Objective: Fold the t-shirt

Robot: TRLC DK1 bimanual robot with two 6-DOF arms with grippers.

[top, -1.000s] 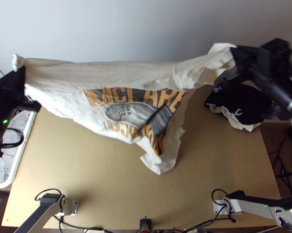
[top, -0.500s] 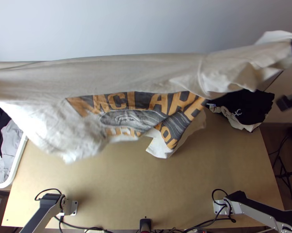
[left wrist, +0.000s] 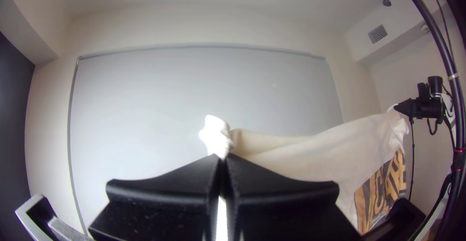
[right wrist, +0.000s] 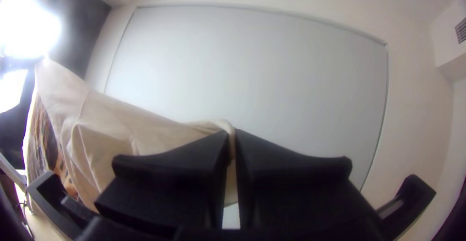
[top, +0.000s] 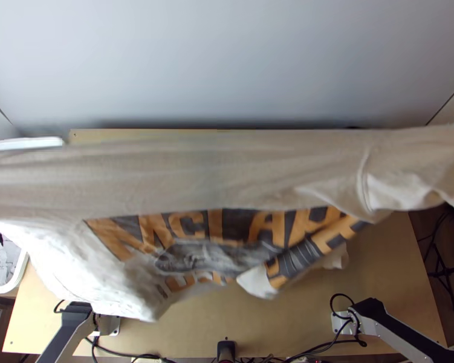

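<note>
Left wrist view: my left tool [left wrist: 222, 158] pinches the t-shirt [left wrist: 310, 156], right tool [right wrist: 232, 134] likewise. Probably held taut so it lands flat

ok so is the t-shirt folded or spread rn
Spread, not folded: the t-shirt hangs stretched between the left gripper and right gripper, its lower part loose and partly creased.

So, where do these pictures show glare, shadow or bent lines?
Right wrist view: a light glares white at upper left; left wrist view: the shirt is almost washed out at the left hand's tips, and the board's top edge bows; top view: the board darkens just above the table's far edge.
</note>
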